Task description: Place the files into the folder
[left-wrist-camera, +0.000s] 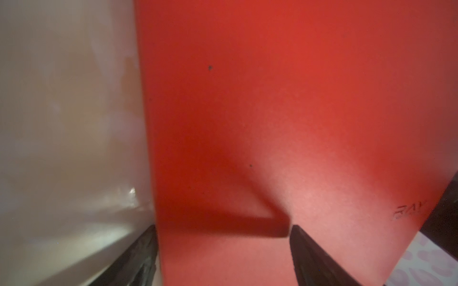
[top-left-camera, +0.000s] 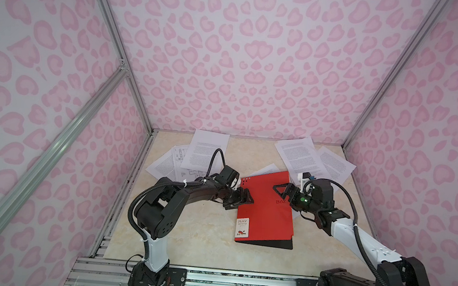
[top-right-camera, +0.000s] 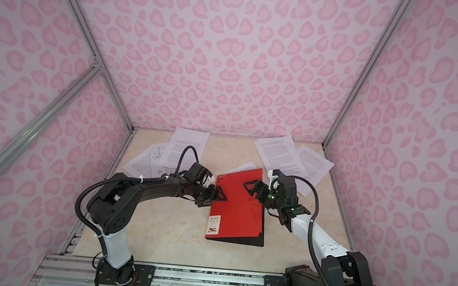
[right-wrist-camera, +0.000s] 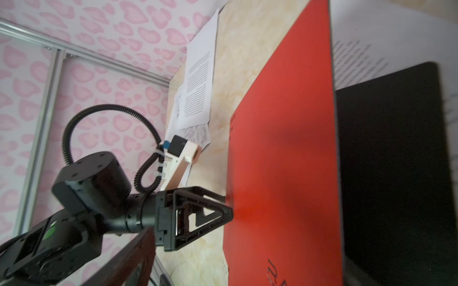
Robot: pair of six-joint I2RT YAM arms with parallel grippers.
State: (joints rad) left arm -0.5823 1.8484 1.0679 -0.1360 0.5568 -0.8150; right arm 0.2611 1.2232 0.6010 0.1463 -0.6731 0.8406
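The red folder [top-left-camera: 266, 219] [top-right-camera: 235, 218] lies partly open in the middle of the table, white label at its near left corner. Loose white files lie in two heaps behind it, one at the back left [top-left-camera: 192, 154] and one at the back right [top-left-camera: 304, 156]. My left gripper [top-left-camera: 247, 199] [left-wrist-camera: 223, 247] is open at the folder's [left-wrist-camera: 272, 99] left edge, one finger over the table, the other over the red cover. My right gripper [top-left-camera: 278, 190] [right-wrist-camera: 247, 260] hangs open over the folder's [right-wrist-camera: 285, 148] right half. Neither holds anything.
A single sheet [top-left-camera: 266, 168] pokes out from under the folder's far edge. Pink patterned walls [top-left-camera: 258, 66] with aluminium posts close in the back and both sides. The beige table [top-left-camera: 185, 231] shows bare in front of and left of the folder.
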